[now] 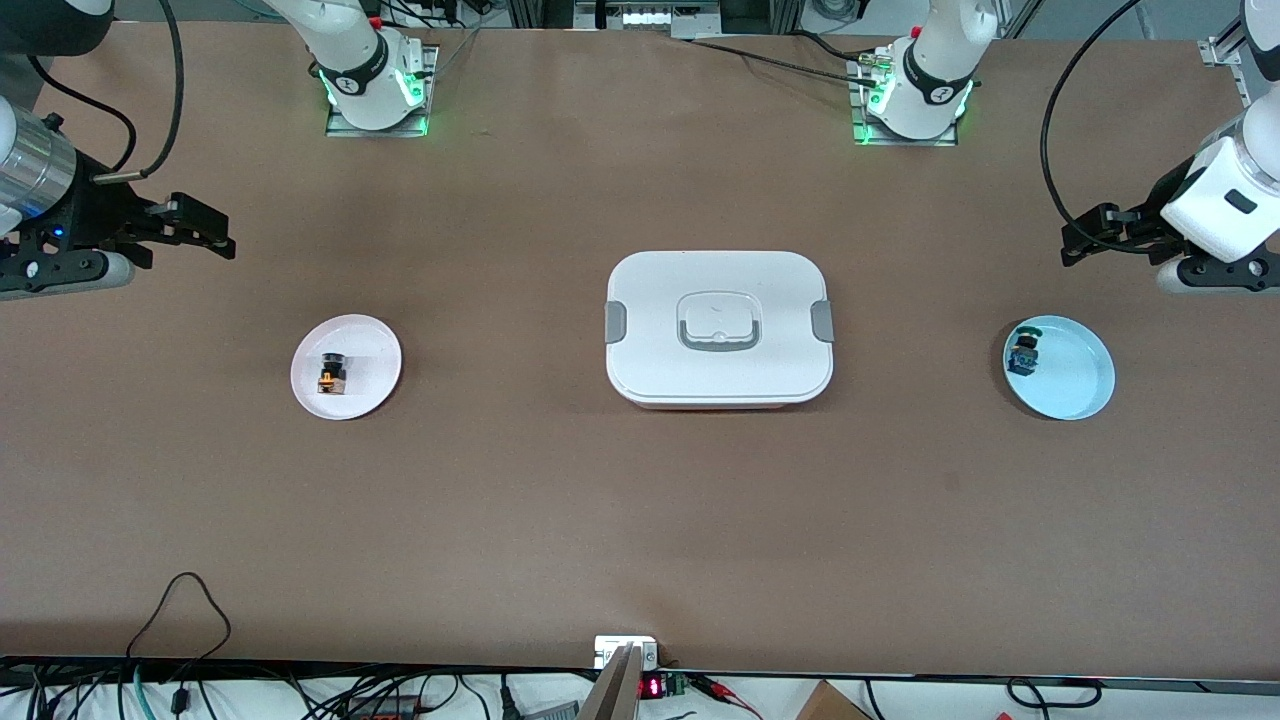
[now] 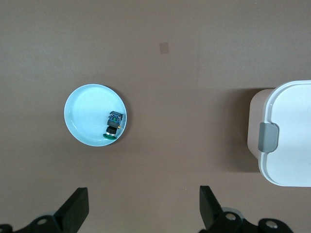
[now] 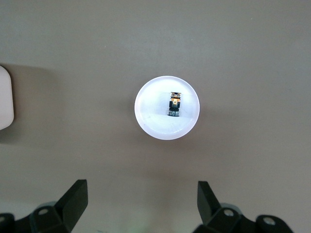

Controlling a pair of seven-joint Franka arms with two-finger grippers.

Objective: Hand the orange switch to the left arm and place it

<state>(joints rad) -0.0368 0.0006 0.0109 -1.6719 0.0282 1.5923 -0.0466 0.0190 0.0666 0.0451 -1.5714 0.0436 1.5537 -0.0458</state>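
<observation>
The large white lidded plastic box (image 1: 719, 328) sits mid-desk (image 1: 640, 500) as the landmark. Toward the right arm's end from it, the tiny orange-bodied push-button switch (image 1: 331, 373) lies on a small round white plate (image 1: 375, 392); toward the left arm's end, a blue-and-green switch (image 1: 1023, 351) lies on a pale blue plate (image 1: 1080, 390). The right pincer (image 3: 141, 204) and left pincer (image 2: 143, 208) both hang released and empty. Risks: the small switch could slip from a shallow pinch, the plate could skid, or a low carry could strike the box.
</observation>
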